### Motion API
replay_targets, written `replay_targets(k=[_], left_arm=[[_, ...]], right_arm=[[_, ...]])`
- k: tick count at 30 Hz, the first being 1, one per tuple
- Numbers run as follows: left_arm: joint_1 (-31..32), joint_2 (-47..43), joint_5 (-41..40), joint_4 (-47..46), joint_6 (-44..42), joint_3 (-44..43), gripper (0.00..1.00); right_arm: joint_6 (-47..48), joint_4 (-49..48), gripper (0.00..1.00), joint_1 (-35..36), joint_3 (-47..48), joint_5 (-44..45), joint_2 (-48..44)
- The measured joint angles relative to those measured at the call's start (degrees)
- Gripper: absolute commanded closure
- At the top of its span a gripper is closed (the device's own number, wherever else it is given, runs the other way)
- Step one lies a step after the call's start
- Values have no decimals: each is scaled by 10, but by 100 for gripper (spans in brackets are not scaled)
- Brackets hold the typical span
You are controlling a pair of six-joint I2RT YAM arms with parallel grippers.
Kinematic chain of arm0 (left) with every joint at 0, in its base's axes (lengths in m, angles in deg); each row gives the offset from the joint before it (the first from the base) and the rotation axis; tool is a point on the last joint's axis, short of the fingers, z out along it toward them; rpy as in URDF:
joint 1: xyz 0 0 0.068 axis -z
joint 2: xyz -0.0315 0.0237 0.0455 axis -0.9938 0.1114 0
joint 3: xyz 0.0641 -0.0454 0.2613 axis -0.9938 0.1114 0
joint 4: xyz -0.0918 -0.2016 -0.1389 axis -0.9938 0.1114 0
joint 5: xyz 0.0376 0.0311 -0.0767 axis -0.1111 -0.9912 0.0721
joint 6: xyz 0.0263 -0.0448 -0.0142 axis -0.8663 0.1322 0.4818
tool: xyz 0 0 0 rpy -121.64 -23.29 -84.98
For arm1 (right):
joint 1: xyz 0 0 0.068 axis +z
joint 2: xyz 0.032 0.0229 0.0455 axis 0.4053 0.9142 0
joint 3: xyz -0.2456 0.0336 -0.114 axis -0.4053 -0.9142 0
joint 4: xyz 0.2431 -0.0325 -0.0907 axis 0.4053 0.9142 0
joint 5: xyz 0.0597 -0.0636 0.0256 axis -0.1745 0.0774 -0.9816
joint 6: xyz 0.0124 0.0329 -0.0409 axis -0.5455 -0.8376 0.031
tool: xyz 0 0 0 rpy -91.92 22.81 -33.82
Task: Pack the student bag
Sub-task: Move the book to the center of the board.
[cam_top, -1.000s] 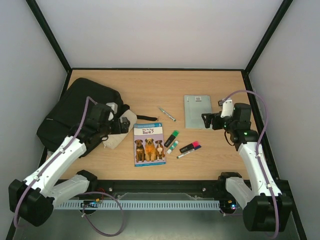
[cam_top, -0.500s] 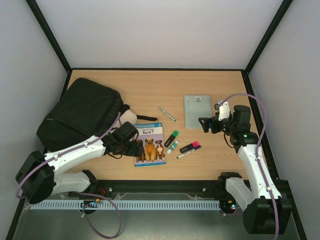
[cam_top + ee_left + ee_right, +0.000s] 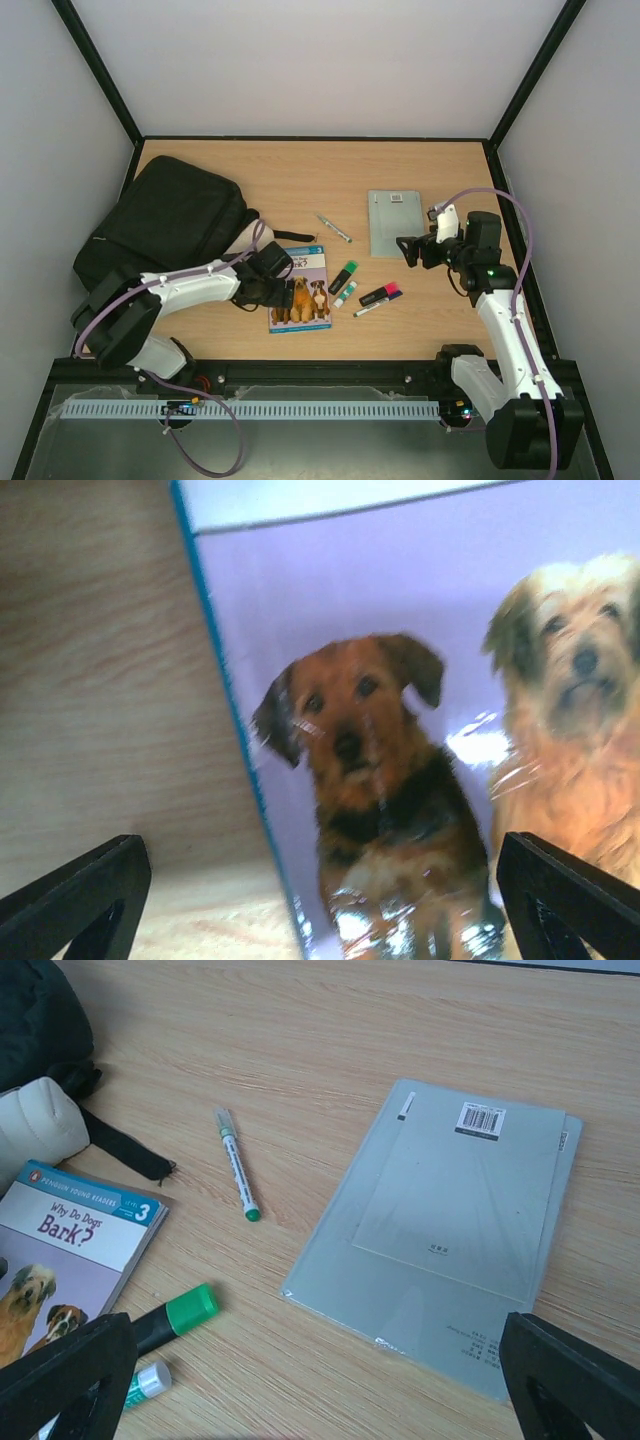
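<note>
student bag (image 3: 35, 1010) top-left; pen (image 3: 236, 1163) near grey notebook (image 3: 440, 1220)

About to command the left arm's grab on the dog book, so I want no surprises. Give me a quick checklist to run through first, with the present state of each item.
1. Left end effector open: ok, jaws spread wide.
2. Left end effector on target: ok, it hangs over the left edge of the dog book.
3. Book cover free: ok, nothing lies on it.
4. Student bag open to receive: cannot tell, no opening shows from above.
5. Right end effector out of the way: ok, open, over by the grey booklet.
</note>
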Motion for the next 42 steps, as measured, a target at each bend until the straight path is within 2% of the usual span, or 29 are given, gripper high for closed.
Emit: replay_targets(k=[8, 19, 31, 42], left_arm=[[16, 31, 8, -47, -9, -23, 9], [66, 70, 11, -73, -7, -54, 10], [146, 157, 3, -85, -4, -148, 11], [191, 214, 5, -70, -1, -222, 10]], right_arm=[[3, 2, 1, 0, -1, -5, 5], [10, 4, 1, 0, -1, -7, 8], [13, 4, 1, 0, -1, -7, 9], [13, 4, 0, 0, -1, -7, 9]])
